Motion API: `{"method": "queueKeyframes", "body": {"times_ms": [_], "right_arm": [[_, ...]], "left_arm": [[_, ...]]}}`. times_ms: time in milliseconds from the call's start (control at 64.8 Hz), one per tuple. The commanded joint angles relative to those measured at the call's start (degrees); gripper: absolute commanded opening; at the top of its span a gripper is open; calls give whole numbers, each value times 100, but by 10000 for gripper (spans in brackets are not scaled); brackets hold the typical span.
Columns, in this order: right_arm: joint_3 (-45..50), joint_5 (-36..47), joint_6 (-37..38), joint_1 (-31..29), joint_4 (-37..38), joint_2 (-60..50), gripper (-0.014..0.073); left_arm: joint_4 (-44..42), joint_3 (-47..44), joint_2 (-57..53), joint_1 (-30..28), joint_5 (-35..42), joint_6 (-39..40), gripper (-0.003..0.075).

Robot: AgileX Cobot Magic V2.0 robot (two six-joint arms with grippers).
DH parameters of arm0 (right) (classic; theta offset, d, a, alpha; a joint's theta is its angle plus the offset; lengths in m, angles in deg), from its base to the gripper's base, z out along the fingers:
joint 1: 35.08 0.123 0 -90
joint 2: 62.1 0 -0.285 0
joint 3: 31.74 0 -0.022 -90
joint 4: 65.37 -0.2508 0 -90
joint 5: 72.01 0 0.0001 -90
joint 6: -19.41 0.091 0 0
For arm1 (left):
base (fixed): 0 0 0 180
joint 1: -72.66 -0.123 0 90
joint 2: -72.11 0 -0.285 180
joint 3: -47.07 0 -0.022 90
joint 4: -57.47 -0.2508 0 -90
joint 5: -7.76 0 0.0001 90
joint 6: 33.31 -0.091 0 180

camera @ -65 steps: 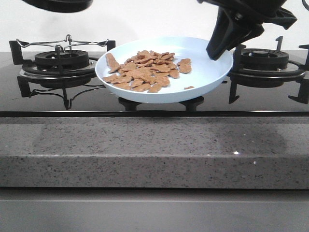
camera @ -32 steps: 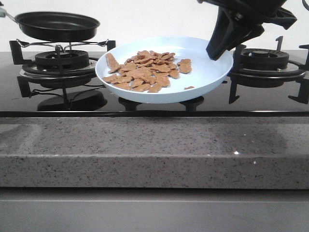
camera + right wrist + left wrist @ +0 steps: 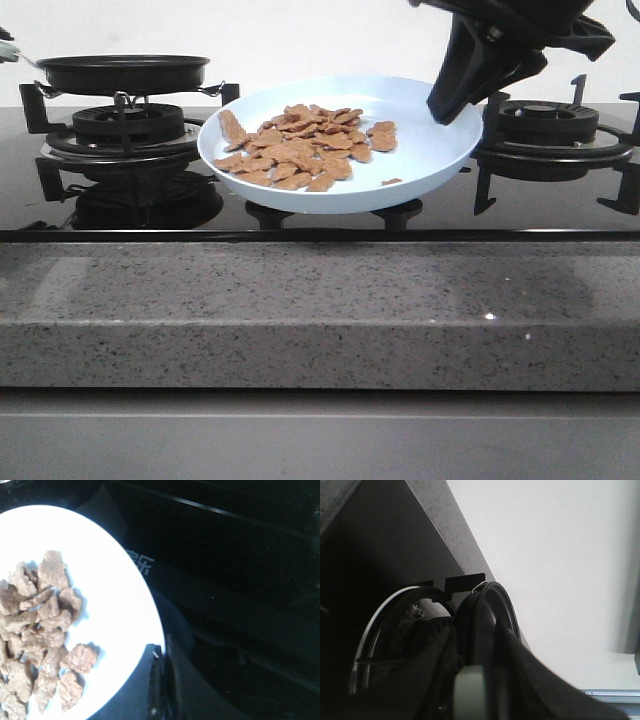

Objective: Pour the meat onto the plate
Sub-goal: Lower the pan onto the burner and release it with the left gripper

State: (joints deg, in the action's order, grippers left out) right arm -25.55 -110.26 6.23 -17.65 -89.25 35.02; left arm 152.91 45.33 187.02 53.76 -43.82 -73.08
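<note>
Black pan [image 3: 122, 72] now rests on left burner [image 3: 128, 125].

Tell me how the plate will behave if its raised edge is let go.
The plate sits tilted, held by the right gripper, so it would probably drop flat. Its glossy surface looks slippery; the loose meat may slide. It is likely rigid and breakable.

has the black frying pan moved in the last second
Yes. The black frying pan has come down: it was well above the left burner grate and partly out of view, and now sits level on it.
</note>
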Motion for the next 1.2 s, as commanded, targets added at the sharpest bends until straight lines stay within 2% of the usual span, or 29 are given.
{"method": "queueKeyframes", "body": {"times_ms": [0,93,231,339,494,694,802,926,1049,1188], "right_arm": [[-130,261,-35,-18,-172,-244,-120],[-130,261,-35,-18,-172,-244,-120],[-130,261,-35,-18,-172,-244,-120],[-130,261,-35,-18,-172,-244,-120],[-130,261,-35,-18,-172,-244,-120],[-130,261,-35,-18,-172,-244,-120],[-130,261,-35,-18,-172,-244,-120],[-130,261,-35,-18,-172,-244,-120],[-130,261,-35,-18,-172,-244,-120],[-130,261,-35,-18,-172,-244,-120]], "left_arm": [[214,185,-274,-23,-267,24,360],[125,185,-274,-23,-267,-32,444],[2,185,-309,-70,-257,-65,508],[-321,282,-345,-230,-374,-65,520],[-428,449,-492,-560,-985,-40,519],[-855,449,-1022,-936,-971,79,517],[-1707,449,-1462,-1015,-674,256,515],[-3106,449,-2093,-890,-321,542,515],[-4383,449,-2787,-497,5,980,515],[-5696,193,-3609,267,475,1507,515]]}}
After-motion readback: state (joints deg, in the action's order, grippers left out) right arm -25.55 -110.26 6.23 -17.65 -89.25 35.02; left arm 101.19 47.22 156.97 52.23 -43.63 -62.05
